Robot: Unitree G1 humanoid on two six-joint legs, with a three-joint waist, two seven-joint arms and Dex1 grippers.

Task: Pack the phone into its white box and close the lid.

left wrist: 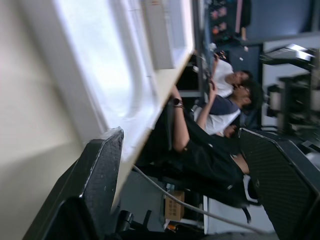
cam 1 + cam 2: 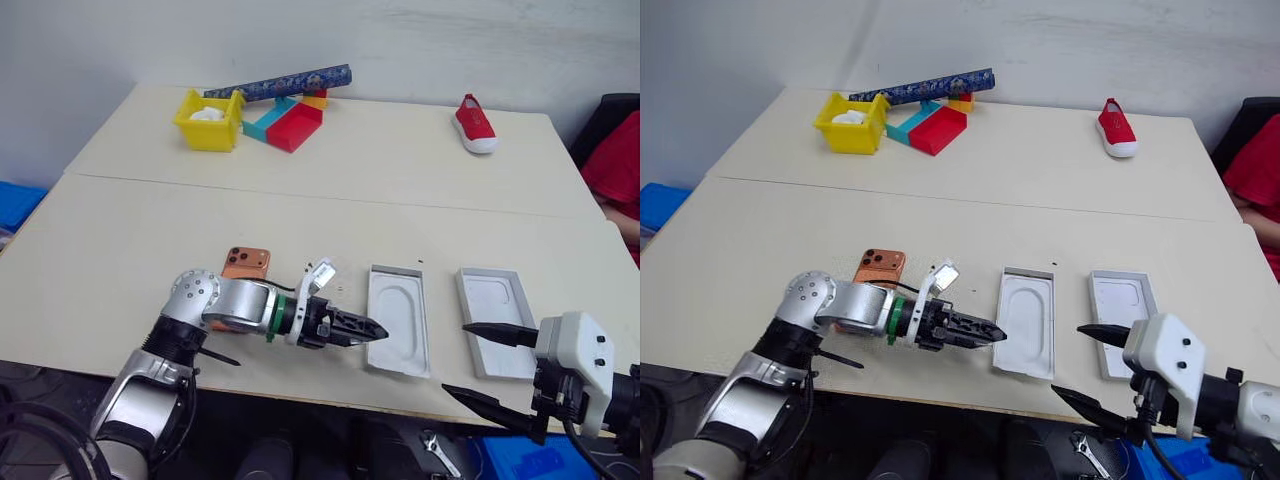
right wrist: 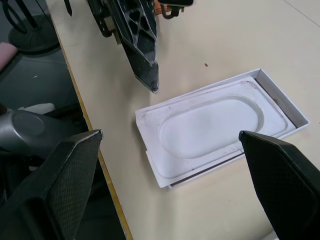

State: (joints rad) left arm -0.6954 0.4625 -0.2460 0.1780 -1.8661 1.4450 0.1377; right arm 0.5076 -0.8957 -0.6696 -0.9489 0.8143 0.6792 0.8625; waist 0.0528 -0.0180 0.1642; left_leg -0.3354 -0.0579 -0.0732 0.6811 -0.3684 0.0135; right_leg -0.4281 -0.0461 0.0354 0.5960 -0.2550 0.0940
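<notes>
You are at the early part of the job: the phone (image 2: 247,262) is not packed yet. It lies flat on the table (image 2: 110,250), camera side up, well to the left of the box (image 3: 296,114) and partly behind your left arm. The box sits near the front edge of the table, and a white insert (image 3: 210,120) with an oval dip lies in it, a bit crooked, so one brown strip of the box's inside shows along one side. The lid (image 2: 495,322) lies inside up just to the right of the box, apart from it. Your left gripper (image 2: 372,330) is at the left edge of the box, right by the corner of the insert. Its fingers (image 1: 95,190) stand wide apart and hold nothing. I cannot tell if the tip touches the insert. Your right gripper (image 2: 490,368) hangs in front of the lid, just inside the table edge. It is wide open too, with nothing in it. I think the next move is to bring the right gripper to the insert in the box. After that, bring the left gripper away from the box and over to the phone, and come down on its long sides. The phone is thin and flat, so the grip has to be low and neat. The crooked insert may also need setting flat, so the phone can lie level in the box.
</notes>
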